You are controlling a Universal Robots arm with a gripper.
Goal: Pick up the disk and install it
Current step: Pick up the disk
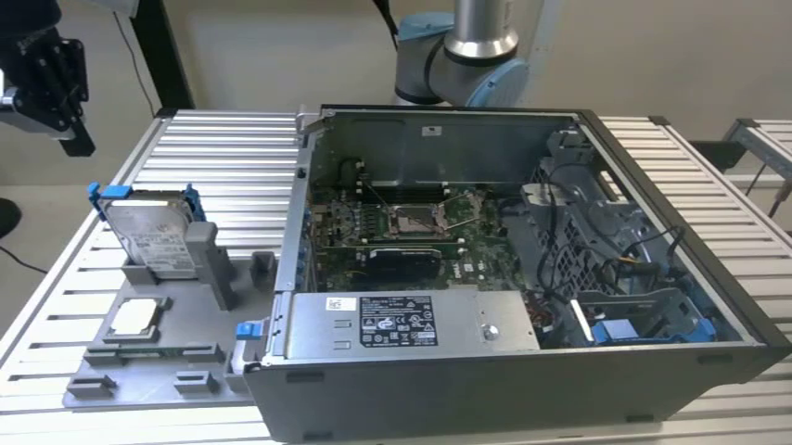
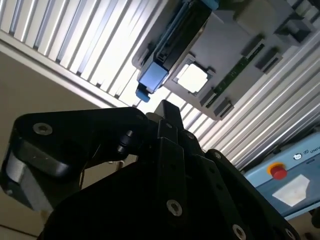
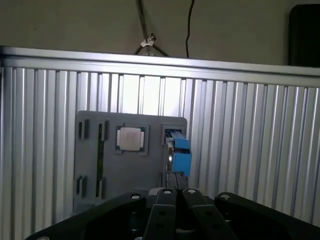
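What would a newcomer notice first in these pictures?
The open computer case sits in the exterior view's middle and right. On that view's left, the blue-framed disk stands upright in a grey holder. The black gripper hangs at that view's top left corner, jaws shut and empty.

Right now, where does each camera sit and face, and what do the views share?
Exterior view: off the arm, looking down on the table, open computer case and arm base; gripper at the exterior view's left.
First wrist view: behind the shut gripper, looking down at the disk standing edge-on in the grey holder.
Second wrist view: beside the gripper, looking obliquely at that grey holder.
Shared: all three show gripper, disk and grey holder.
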